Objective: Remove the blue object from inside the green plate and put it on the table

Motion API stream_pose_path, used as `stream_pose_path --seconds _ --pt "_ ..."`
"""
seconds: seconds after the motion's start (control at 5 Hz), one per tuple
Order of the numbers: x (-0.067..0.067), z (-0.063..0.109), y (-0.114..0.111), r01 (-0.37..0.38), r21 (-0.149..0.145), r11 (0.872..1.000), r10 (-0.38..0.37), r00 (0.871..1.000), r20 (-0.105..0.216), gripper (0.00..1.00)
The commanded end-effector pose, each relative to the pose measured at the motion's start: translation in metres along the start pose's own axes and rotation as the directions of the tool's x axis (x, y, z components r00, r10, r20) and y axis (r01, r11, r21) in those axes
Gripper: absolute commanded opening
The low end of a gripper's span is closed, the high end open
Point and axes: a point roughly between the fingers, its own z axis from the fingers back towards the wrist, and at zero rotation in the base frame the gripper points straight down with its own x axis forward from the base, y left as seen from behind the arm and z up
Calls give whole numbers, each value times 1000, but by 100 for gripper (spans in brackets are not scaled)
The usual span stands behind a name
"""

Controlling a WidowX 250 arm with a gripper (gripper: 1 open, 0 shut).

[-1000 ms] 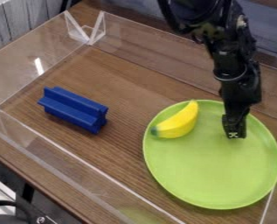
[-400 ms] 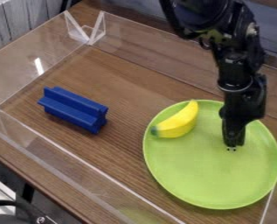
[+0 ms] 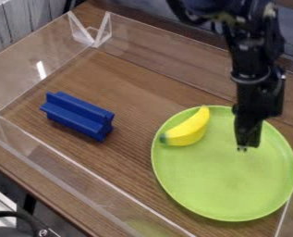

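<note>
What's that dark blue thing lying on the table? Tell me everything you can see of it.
The blue object is a dark blue rectangular block, plastic by its look, with ridges and grooves running along its length. It lies flat on the brown wood-grain table, set diagonally, near the clear wall on the left. It is well apart from the green plate and the banana. Nothing touches it but the tabletop.

No text, label, brand, number or sign can be read anywhere in the view: none on the blue object (image 3: 77, 115), the green plate (image 3: 223, 190), the banana (image 3: 189, 127) or the bench (image 3: 136, 74).
</note>
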Motion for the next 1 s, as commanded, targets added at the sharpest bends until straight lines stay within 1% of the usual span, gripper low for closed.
stream_pose_path --seconds 0.0,0.2,0.4,0.6,0.8 --pt "-1 25 -7 -2 40 999 1 1000 26 0" --pt "-9 35 -17 -15 33 999 13 999 36 0" --pt "-23 31 -23 47 7 999 -48 998 48 0" --pt "-39 28 -30 115 -20 993 -114 992 58 0" --pt "-69 27 -32 147 -37 988 -145 988 59 0"
